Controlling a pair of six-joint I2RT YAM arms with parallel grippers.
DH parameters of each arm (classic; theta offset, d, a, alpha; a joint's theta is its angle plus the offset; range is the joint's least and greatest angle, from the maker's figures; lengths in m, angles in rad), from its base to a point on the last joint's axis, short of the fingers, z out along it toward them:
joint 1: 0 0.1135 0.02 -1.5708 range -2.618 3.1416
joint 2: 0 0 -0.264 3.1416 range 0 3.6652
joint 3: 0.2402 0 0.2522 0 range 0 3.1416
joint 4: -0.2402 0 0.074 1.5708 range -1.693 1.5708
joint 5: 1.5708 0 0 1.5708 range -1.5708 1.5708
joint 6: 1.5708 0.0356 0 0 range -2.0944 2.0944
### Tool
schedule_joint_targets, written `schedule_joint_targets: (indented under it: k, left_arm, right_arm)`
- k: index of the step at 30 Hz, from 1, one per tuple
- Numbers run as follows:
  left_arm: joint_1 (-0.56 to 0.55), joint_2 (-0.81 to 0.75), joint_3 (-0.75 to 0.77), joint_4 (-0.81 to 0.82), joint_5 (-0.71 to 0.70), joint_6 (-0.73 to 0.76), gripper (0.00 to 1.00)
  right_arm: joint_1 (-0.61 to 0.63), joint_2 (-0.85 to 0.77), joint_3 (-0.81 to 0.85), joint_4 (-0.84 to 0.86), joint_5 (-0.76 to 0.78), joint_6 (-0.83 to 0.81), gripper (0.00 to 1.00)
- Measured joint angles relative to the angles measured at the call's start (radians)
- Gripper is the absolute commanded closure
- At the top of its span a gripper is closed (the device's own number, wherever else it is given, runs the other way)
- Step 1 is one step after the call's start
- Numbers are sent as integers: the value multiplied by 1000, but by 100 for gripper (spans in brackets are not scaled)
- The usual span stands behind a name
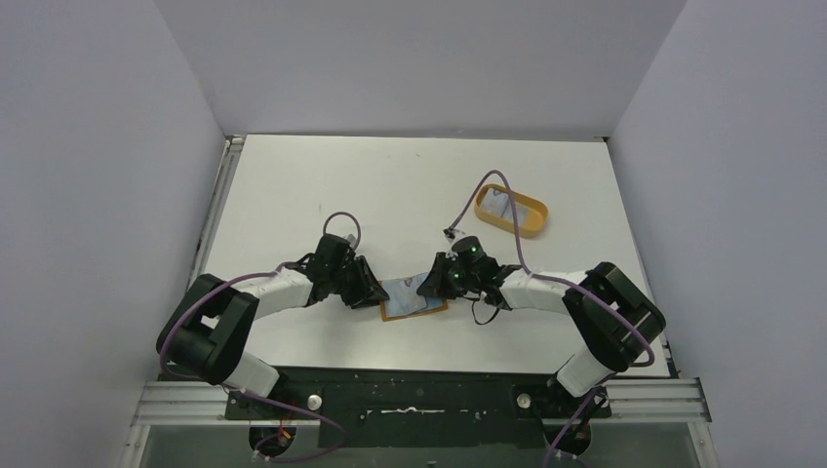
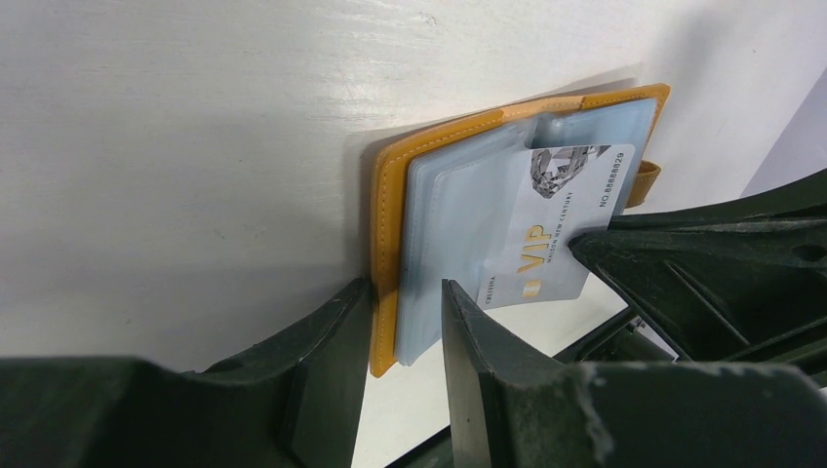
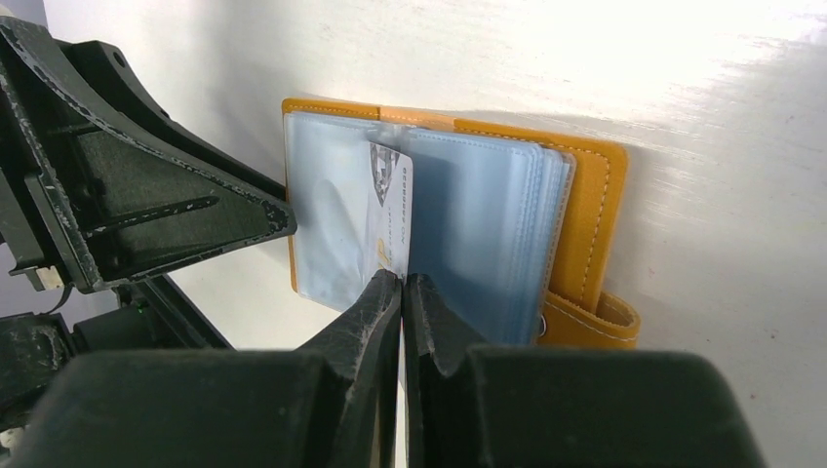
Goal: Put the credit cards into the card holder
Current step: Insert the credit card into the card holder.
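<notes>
The card holder [image 1: 414, 304] lies open on the table between both grippers: orange cover [image 2: 388, 210], grey-blue sleeves [image 2: 458, 210] inside, snap tab [image 3: 597, 322] at one edge. My left gripper [image 2: 405, 302] is shut on the card holder's left edge, with the cover and sleeves between its fingers. My right gripper [image 3: 402, 278] is shut on a pale credit card [image 3: 392, 210] printed "VIP" [image 2: 551, 229]. The card stands edge-on among the sleeves, its far end under a clear pocket. In the top view the left gripper [image 1: 375, 292] and right gripper [image 1: 429, 290] face each other across the holder.
An orange oval tray [image 1: 531, 216] sits at the back right with another pale card [image 1: 499, 202] in it. Purple cables loop over both arms. Grey walls close in the table on three sides.
</notes>
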Motion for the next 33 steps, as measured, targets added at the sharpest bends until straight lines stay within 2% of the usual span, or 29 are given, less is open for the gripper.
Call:
schedule_joint_targets:
  k: [23,33]
  left_arm:
    - [0,13,9,0,13,3,69]
    - [0,14,9,1,16,3,69]
  right_arm:
    - [11,-2,60,-100,27,-119,100]
    - [27,-2,57,-82,45,-101,100]
